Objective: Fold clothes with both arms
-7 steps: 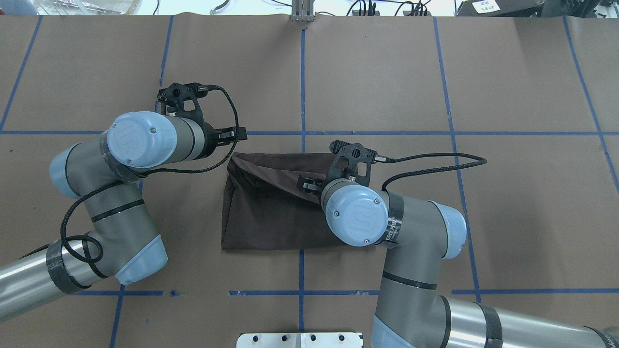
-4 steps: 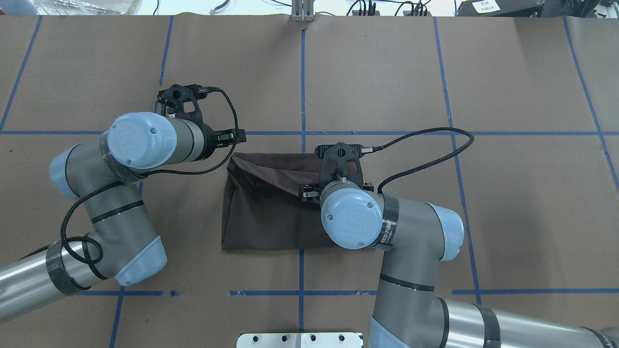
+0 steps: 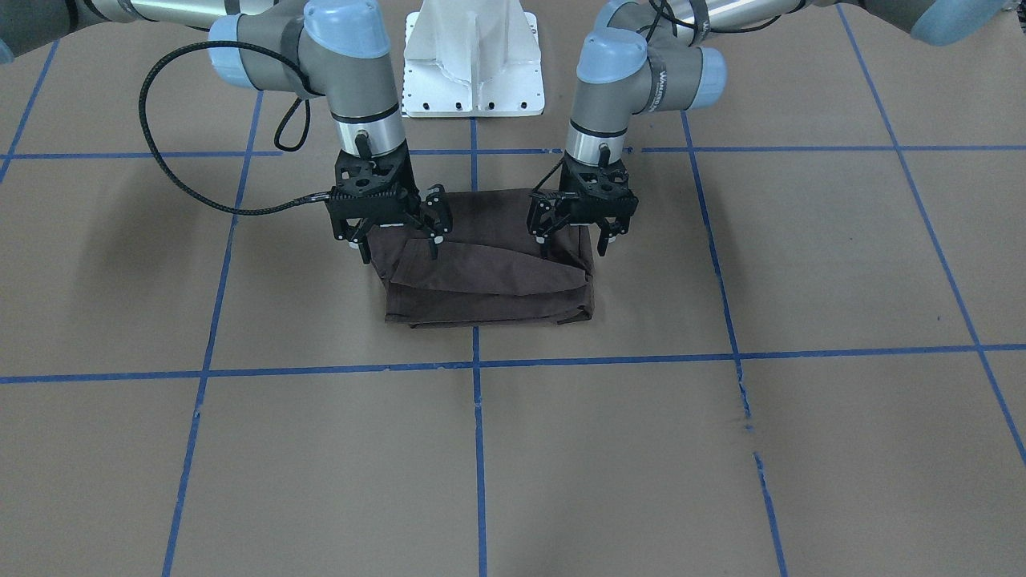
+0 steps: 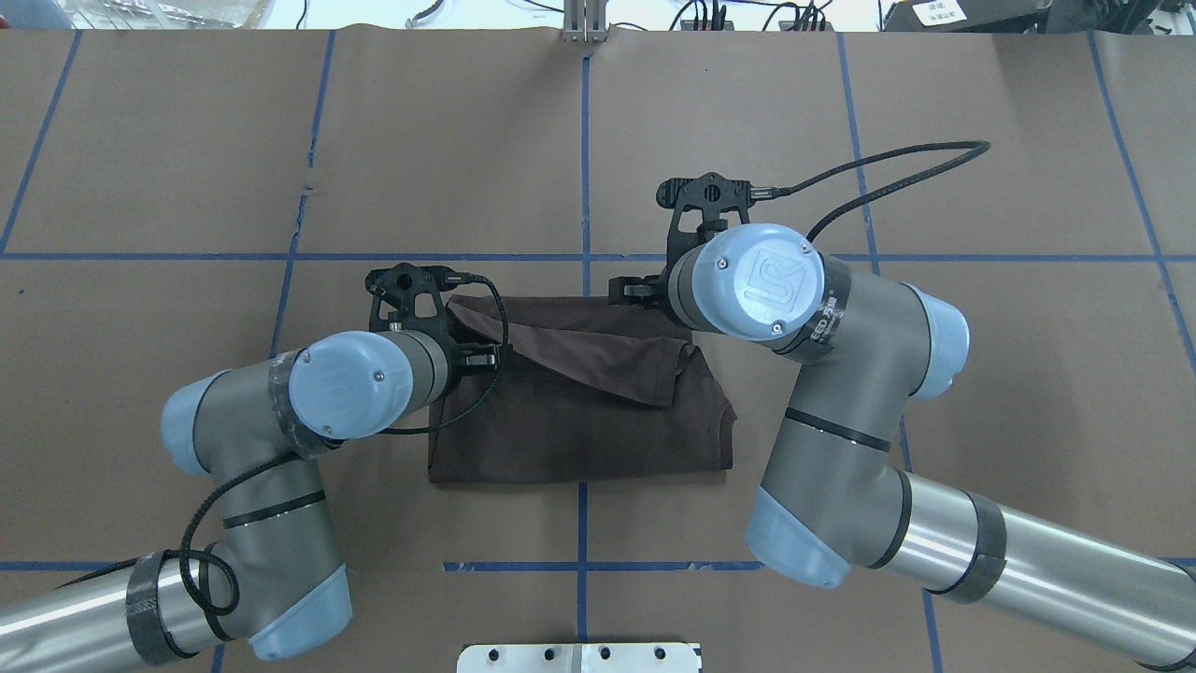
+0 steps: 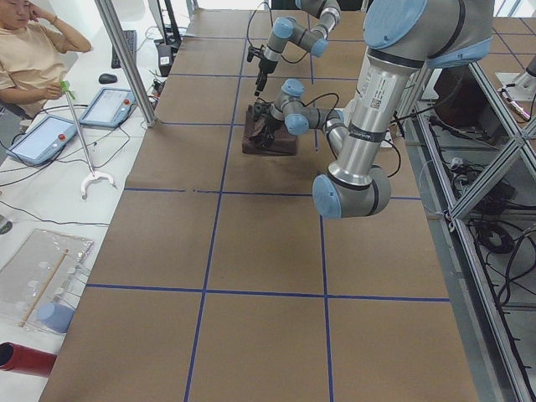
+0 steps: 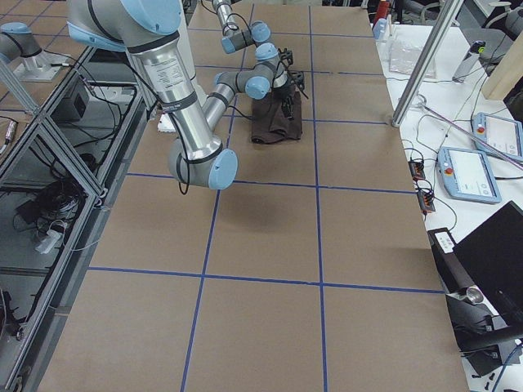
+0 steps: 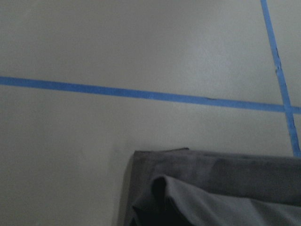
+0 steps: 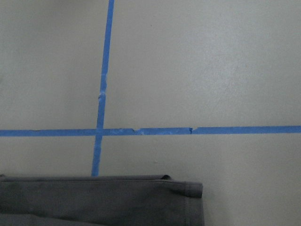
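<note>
The light is soft and even and comes from above. On the table, faint wide shadows lie on both sides of the shirt. In the overhead view, the strip beyond the table's far edge is washed out white. Both wrist views are dim and greyish, and the shirt there looks a little blurred.

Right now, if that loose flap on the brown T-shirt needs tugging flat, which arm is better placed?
Probably the right: the right claw hangs open by the flap's free end, while the left claw sits over the T-shirt's opposite corner, where the flap tapers away.
</note>
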`<act>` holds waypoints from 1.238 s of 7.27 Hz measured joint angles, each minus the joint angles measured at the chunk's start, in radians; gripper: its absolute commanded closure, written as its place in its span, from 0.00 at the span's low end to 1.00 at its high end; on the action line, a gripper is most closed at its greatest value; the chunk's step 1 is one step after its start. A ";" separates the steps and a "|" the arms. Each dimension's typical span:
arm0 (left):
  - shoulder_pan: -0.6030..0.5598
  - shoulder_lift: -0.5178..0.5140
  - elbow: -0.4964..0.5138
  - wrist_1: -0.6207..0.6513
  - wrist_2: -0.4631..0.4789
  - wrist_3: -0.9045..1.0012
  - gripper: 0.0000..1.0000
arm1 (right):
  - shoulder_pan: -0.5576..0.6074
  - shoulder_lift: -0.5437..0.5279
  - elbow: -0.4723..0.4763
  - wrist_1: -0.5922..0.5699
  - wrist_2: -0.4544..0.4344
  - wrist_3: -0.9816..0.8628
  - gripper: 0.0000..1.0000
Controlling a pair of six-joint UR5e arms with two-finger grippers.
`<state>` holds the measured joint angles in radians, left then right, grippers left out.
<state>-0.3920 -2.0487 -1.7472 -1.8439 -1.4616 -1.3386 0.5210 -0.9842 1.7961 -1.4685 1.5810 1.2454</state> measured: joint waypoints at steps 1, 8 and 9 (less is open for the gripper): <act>0.028 0.001 -0.003 0.015 0.016 0.003 0.00 | 0.015 -0.004 0.001 0.003 0.015 0.001 0.00; 0.038 -0.090 0.081 0.039 0.044 0.006 0.00 | 0.024 -0.032 0.007 0.014 0.022 0.010 0.00; 0.029 -0.096 0.096 0.040 0.044 0.007 0.00 | 0.024 -0.033 0.008 0.015 0.022 0.011 0.00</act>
<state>-0.3634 -2.1443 -1.6516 -1.8037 -1.4176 -1.3312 0.5446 -1.0176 1.8036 -1.4535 1.6030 1.2561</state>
